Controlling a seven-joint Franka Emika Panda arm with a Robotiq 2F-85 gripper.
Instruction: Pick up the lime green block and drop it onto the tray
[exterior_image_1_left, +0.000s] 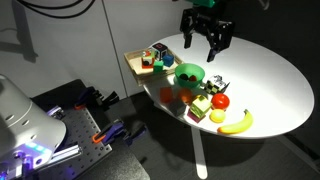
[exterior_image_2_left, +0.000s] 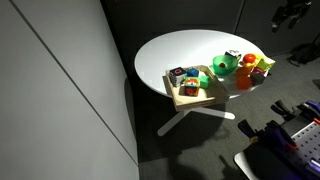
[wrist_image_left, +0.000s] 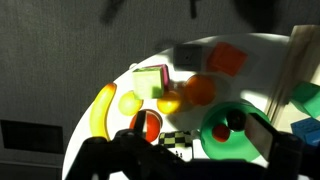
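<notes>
The gripper (exterior_image_1_left: 208, 45) is seen above the table (exterior_image_1_left: 270, 80) with its jaws spread, nothing held (the lime green block (wrist_image_left: 152, 80) is seen below it) — well apart from the tray (exterior_image_1_left: 134, 62).

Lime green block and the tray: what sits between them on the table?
In the wrist view an orange ball and an orange cube lie between the lime green block and the tray.
</notes>
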